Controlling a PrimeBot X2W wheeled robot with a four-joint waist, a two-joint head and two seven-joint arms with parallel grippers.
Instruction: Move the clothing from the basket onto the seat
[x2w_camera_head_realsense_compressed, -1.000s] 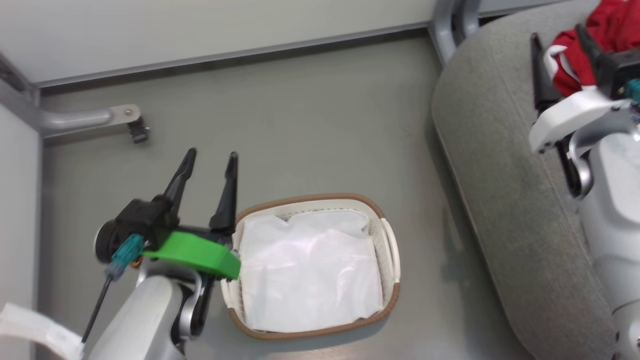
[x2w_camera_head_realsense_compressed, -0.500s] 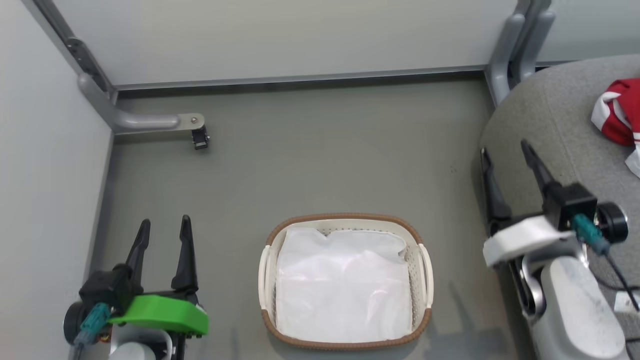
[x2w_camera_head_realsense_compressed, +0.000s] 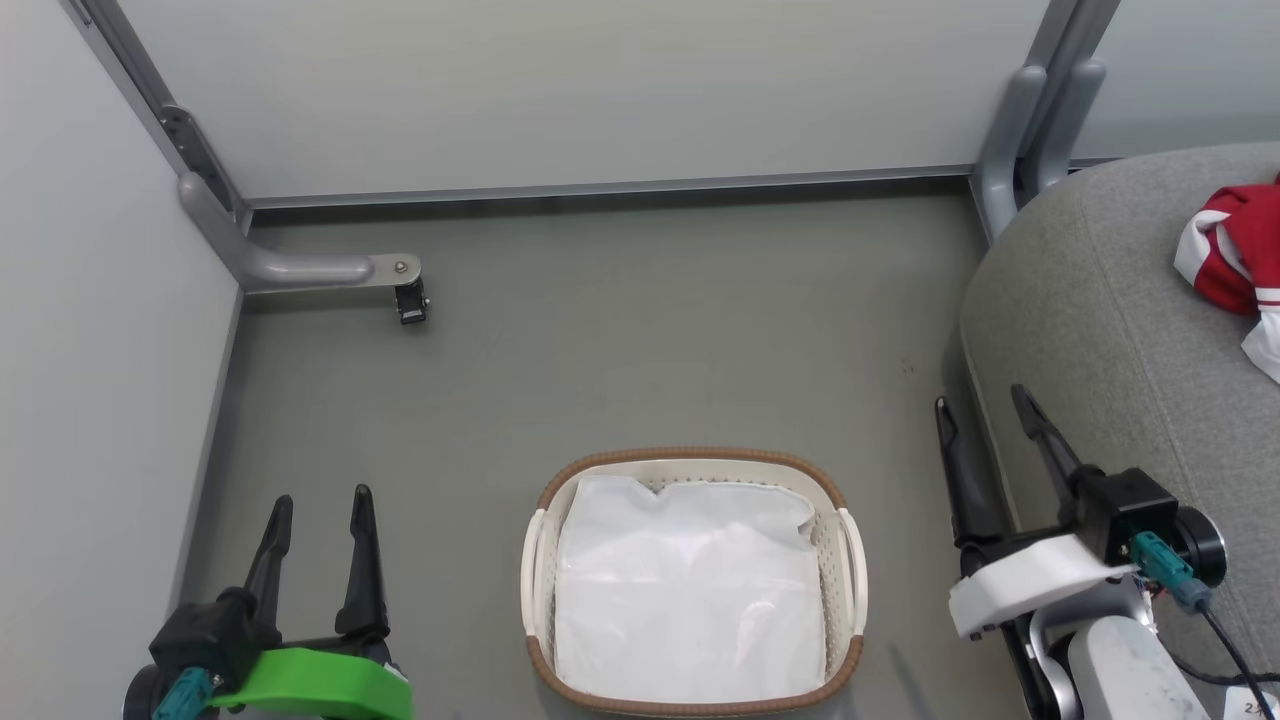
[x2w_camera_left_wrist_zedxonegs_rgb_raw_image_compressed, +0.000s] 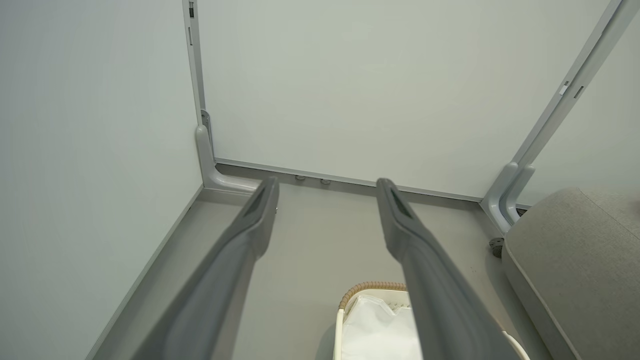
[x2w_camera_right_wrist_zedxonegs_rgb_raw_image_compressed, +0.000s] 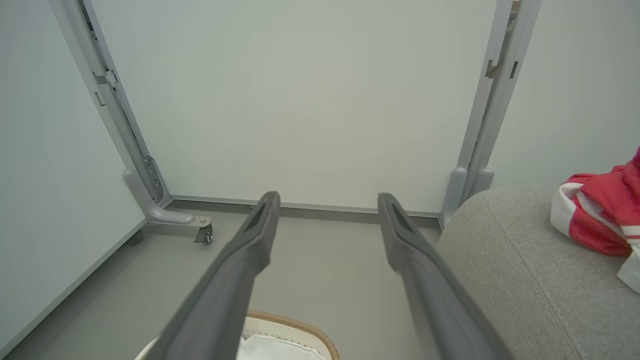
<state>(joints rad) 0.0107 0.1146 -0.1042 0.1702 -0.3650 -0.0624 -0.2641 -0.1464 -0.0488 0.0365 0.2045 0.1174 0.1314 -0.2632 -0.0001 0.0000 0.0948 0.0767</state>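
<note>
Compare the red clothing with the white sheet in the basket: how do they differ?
The clothing is bright red with white trim; the liner sheet is plain white. The clothing lies bunched up on the grey seat, while the liner sheet lies spread fairly flat inside the basket. Both lie loose, held by nothing.

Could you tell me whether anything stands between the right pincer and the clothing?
Nothing visible does: only bare seat lies between the open right pincer and the clothing, which already rests on it.
</note>
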